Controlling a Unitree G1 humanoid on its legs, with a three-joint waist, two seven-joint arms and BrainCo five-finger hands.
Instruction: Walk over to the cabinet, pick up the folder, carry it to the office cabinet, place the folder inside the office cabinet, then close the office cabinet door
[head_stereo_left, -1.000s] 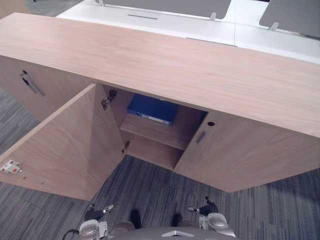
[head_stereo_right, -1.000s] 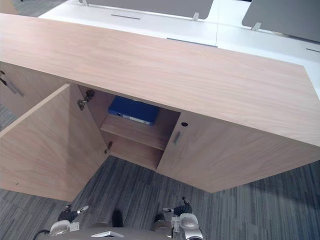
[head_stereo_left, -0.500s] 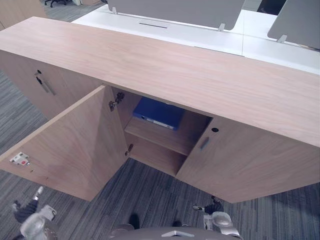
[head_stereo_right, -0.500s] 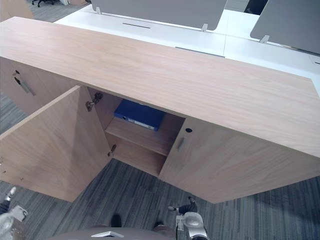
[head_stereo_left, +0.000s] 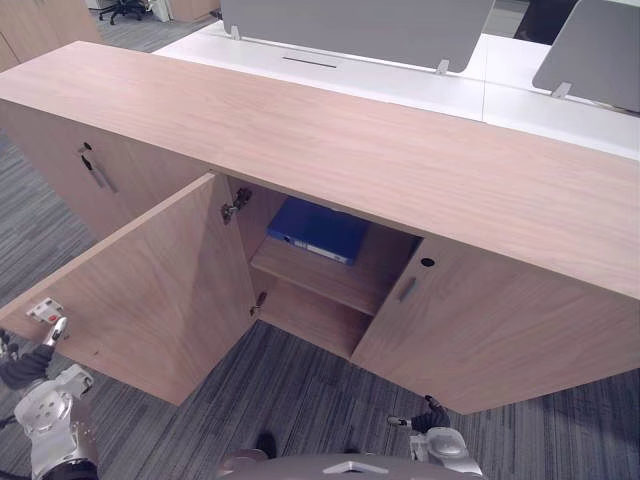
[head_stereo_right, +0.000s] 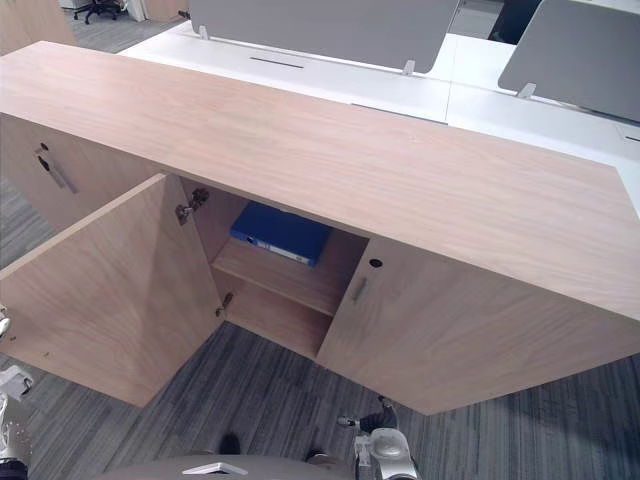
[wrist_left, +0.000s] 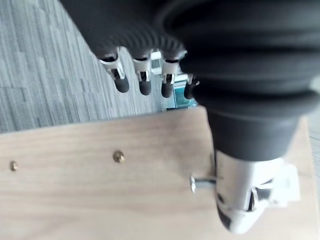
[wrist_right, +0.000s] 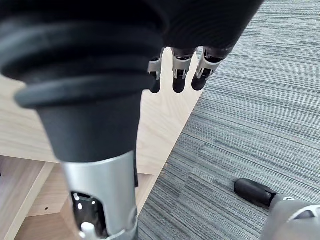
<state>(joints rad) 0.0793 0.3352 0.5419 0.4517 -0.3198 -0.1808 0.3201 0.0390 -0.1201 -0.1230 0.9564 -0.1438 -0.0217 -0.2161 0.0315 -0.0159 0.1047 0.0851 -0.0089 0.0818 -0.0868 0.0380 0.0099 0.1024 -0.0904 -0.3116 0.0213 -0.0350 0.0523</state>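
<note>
A long office cabinet (head_stereo_left: 420, 160) runs across the room, and a bench (head_stereo_left: 400, 75) carrying upright screens (head_stereo_left: 350, 25) stands right behind it. Near the cabinet's middle the open door (head_stereo_left: 150, 290) is swung out to the robot's left, over the carpet (head_stereo_left: 300, 400). Inside the opening the folder (head_stereo_left: 318, 228) lies flat on the upper shelf (head_stereo_left: 325, 283), set back from its front edge, with a lower space beneath. Right of the opening is the right door (head_stereo_left: 500, 320), shut, its handle (head_stereo_left: 405, 288) next to the gap. Behind the swung panel is the left door (head_stereo_left: 60, 170), also shut. The left hand (head_stereo_left: 25, 365) is raised, just beside the open door's outer edge. The right hand (head_stereo_left: 428, 415) hangs low before the right door, apart from it.
</note>
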